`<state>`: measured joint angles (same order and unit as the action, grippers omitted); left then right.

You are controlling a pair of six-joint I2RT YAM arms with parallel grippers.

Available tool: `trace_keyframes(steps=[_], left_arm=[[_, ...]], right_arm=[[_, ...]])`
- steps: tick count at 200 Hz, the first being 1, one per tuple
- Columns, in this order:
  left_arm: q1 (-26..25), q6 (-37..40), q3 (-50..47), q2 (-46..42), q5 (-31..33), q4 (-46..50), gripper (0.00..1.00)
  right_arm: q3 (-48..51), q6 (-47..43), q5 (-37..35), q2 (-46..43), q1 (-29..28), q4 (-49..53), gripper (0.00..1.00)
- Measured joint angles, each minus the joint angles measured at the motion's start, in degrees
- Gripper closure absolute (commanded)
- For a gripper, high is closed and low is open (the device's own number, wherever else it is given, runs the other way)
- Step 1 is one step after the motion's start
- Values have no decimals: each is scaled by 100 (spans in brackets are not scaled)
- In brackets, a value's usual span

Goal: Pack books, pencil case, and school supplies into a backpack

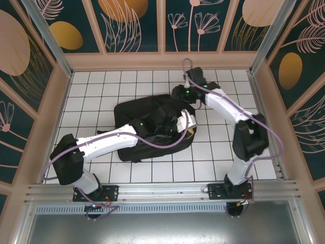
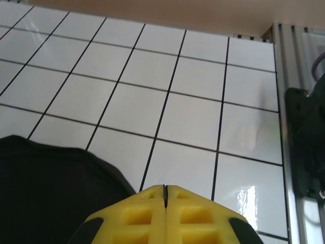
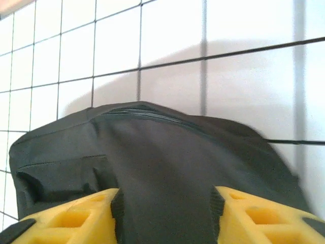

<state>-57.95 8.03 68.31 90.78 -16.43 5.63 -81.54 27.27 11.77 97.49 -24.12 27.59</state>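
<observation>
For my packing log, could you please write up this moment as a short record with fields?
surface: white tiled table
backpack: black, lying mid-table
left gripper: shut, fingers pressed together, by the backpack's edge
right gripper: open, jaws apart over the backpack's fabric

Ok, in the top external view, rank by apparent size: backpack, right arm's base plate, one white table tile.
1. backpack, clearly largest.
2. right arm's base plate, though likely nearer the camera.
3. table tile.
</observation>
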Motion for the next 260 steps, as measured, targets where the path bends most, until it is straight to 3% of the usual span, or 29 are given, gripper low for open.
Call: trace_keyframes(steps=[17,33,55,85,103,137,170,194,223,260], left_arm=[[55,76,0,-66,50,76,67],[146,63,-4,-214,133,177,55],[284,-133,-37,-503,214,286,48],[321,-800,-28,-608,181,509,48],[321,-1556,282,-278,70,1029,58],[321,-3578,745,411,-87,1530,38],[313,-5661,487,170,-92,1565,43],[181,-6811,990,328,396,2249,45],[4,-7681,1921,951,848,2949,44],[-35,-8317,2212,1572,1123,3604,41]], right_arm=[[516,98,-223,-776,334,118,48],[1056,249,-326,-1421,566,164,50],[1856,415,-122,-2020,804,184,52],[2496,535,299,-2151,841,258,51],[2765,638,361,-2267,839,291,51],[2959,894,264,-2577,837,358,55],[3115,1082,-20,-2651,828,358,56],[3244,1217,-229,-2771,817,380,57],[3276,1322,-413,-2933,750,393,57],[3298,1362,-603,-3025,713,393,57]])
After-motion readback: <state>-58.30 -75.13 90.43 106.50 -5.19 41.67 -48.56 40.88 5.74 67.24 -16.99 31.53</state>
